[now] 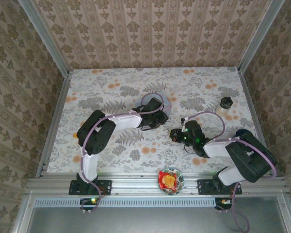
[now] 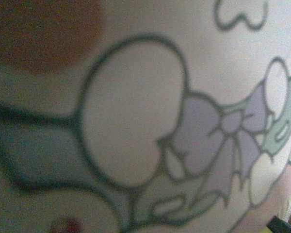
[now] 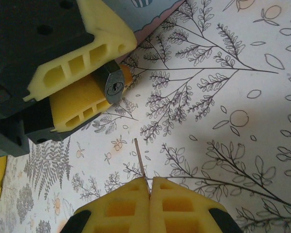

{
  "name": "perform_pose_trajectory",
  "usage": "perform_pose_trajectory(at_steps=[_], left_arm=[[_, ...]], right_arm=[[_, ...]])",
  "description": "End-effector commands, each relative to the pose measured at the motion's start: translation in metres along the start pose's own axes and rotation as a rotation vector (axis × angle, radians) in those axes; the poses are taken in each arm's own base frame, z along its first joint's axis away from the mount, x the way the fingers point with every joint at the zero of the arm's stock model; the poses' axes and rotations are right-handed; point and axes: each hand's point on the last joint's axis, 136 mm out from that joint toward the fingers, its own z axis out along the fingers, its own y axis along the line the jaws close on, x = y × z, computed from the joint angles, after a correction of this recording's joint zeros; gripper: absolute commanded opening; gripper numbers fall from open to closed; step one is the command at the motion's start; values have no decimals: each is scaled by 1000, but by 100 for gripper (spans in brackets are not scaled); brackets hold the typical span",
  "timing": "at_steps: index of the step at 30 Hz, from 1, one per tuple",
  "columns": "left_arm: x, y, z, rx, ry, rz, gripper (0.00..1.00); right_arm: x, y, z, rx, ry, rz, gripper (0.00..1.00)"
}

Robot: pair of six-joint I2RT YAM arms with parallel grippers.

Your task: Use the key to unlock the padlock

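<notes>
My right end effector [image 3: 149, 187] is pinched shut on the thin dark metal key [image 3: 140, 160], and my left end effector [image 3: 117, 65] clamps the small dark-grey boxy padlock [image 3: 114, 86] at eleven o'clock of the key tip (keyhole facing it, not yet entered), so I judge that inserting and turning are left.

The light is soft and even, with only faint shadows on the table [image 1: 199, 92], the left wrist view is dim and very blurry, and the padlock [image 3: 114, 87] looks sharp.

Small bottle [image 1: 226, 104], round black cap, upright near the table's far right edge. Glass bowl [image 1: 182, 185] holding red-and-yellow contents, mid near rail. Floral tablecloth [image 1: 111, 87] throughout.
</notes>
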Motion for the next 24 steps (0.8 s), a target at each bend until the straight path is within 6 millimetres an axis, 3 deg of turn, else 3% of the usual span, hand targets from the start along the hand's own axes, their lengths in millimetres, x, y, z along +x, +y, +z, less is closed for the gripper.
perform_pose_trajectory(at_steps=[1,24], left_arm=[[33,20,9,-38,154,-88,22],[36,24,13,-35,171,-108,22]], right_arm=[[-20,20,7,-78,-61,1,0],[-40,15,19,-96,-137,27,0]])
